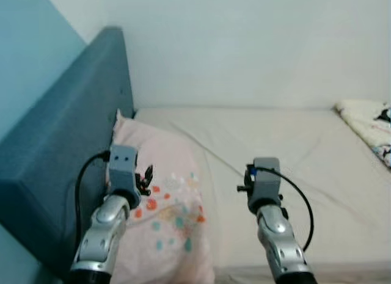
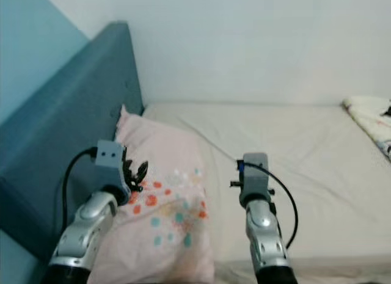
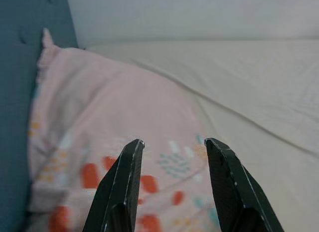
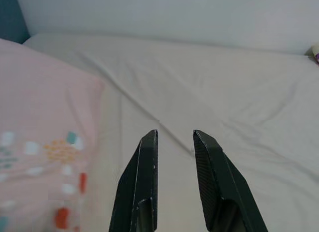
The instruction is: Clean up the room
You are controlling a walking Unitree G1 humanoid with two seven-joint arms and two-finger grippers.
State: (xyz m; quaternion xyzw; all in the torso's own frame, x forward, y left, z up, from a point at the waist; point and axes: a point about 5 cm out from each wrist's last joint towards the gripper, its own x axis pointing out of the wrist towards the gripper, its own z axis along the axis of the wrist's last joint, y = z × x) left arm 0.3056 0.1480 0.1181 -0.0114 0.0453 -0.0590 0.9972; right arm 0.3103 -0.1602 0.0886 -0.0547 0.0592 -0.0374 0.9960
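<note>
A cream-sheeted bed (image 1: 287, 149) against a white wall: the pink pillow (image 1: 168, 204) lies by the blue headboard (image 1: 61, 143), my left gripper (image 3: 173, 144) spread empty above it, my right gripper (image 4: 175, 136) parted over bare sheet

bed (image 1: 275, 143) | pink pillow (image 1: 168, 217) by headboard | patterned blanket (image 1: 369, 122) far end

Head and wrist views over bed (image 1: 287, 143)
</note>
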